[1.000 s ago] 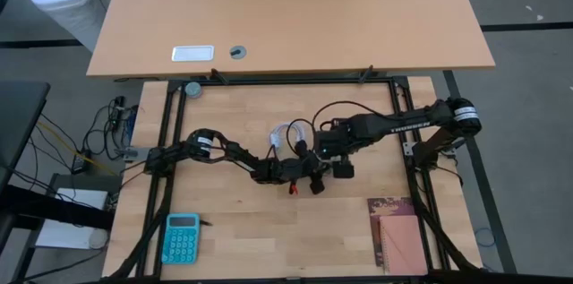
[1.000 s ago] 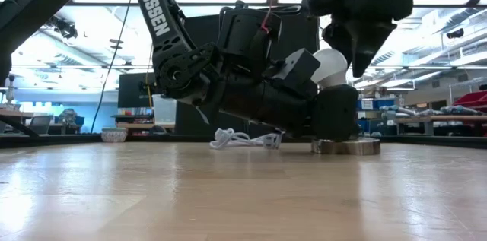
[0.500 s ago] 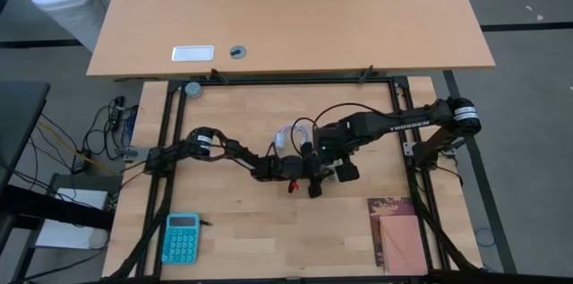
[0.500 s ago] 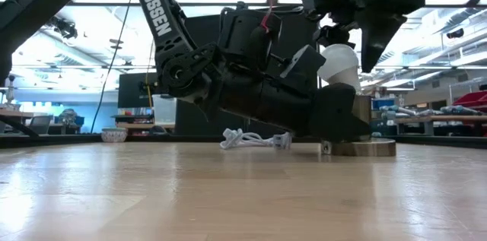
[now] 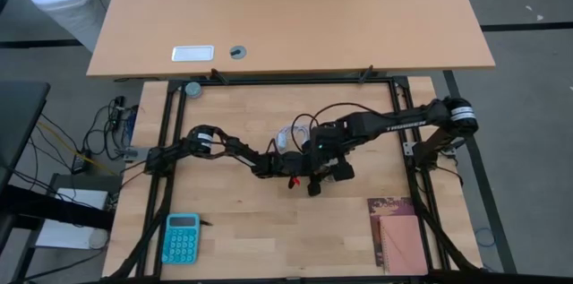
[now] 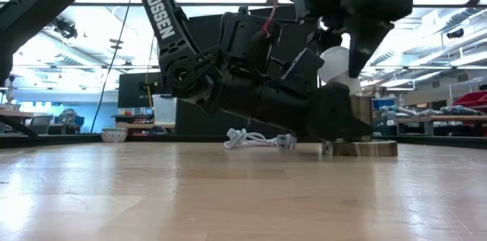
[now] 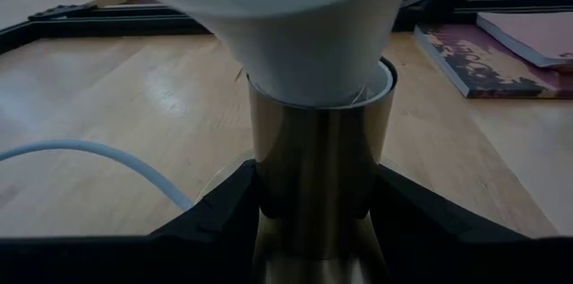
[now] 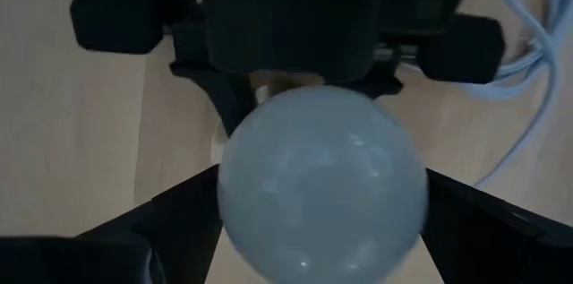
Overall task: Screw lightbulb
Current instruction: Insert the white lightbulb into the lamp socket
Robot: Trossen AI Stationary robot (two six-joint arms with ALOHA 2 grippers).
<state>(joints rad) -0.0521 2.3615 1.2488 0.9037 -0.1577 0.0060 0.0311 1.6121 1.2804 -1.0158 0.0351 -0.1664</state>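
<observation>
White and pear-shaped, the lightbulb point(image 6: 340, 65) shows only in the closer views; from above, both arms meet at the middle of the wooden bench point(image 5: 233, 221), hiding it. The left tool point(image 5: 313, 179) reaches in from nine o'clock, the right tool point(image 5: 326, 160) from two o'clock. A blue calculator point(image 5: 182, 237) lies at seven o'clock.

At bench height, the bulb leans to the left in the brass socket point(image 6: 360, 119), the right tool point(image 6: 340, 58) straddling it from twelve o'clock.

Left wrist: dark fingers point(image 7: 224, 208) clamp the socket point(image 7: 318, 185) below the bulb point(image 7: 295, 24).

Right wrist: spread fingers point(image 8: 161, 217) flank the globe point(image 8: 322, 181), apart from it.
</observation>
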